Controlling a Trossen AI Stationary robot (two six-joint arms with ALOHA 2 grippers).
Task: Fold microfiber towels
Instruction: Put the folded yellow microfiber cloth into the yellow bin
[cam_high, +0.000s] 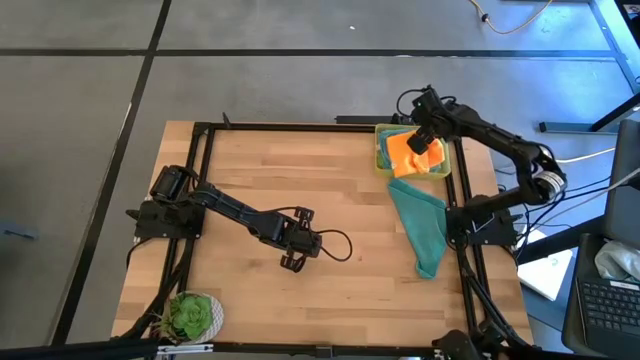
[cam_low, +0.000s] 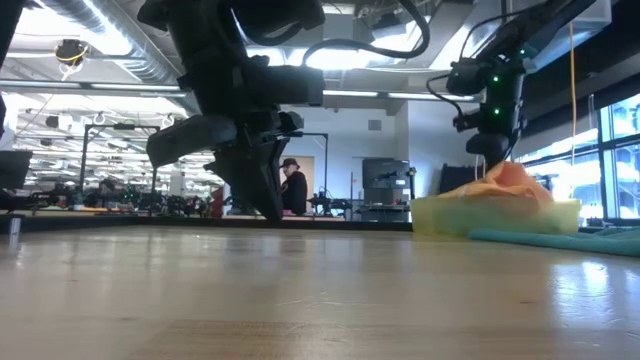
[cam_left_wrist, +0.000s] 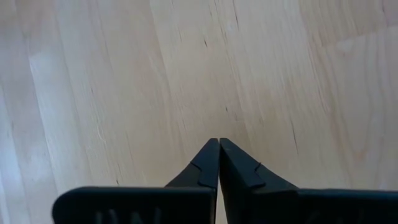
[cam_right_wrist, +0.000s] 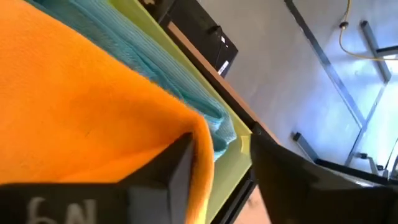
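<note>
Upper right of the overhead frame: yellow plastic tray (cam_high: 381, 150) at the table's (cam_high: 290, 180) far right corner, orange towel (cam_high: 410, 152) heaped in it.
Teal towel: (cam_high: 422, 225) spread on the wood just below the tray, one end against the tray's edge.
Right gripper: (cam_high: 424, 139) directly above the orange towel; its wrist view shows the two fingers (cam_right_wrist: 180, 163) parted, an edge of orange cloth (cam_right_wrist: 74, 112) draped over one of them. Firm grip or loose drape: cannot tell.
Right wrist and overhead: a light blue towel (cam_right_wrist: 180, 81) lying under the orange one inside the tray.
Left gripper: (cam_high: 293, 262) lower centre of the overhead frame, over bare wood; fingers (cam_left_wrist: 208, 165) pressed together, holding nothing.
Low view only: a person (cam_low: 293, 190) standing in the room behind.
Overhead only: a green potted plant (cam_high: 190, 316), lower left corner.
Hidden: the tray's remaining contents, covered by the orange towel.
</note>
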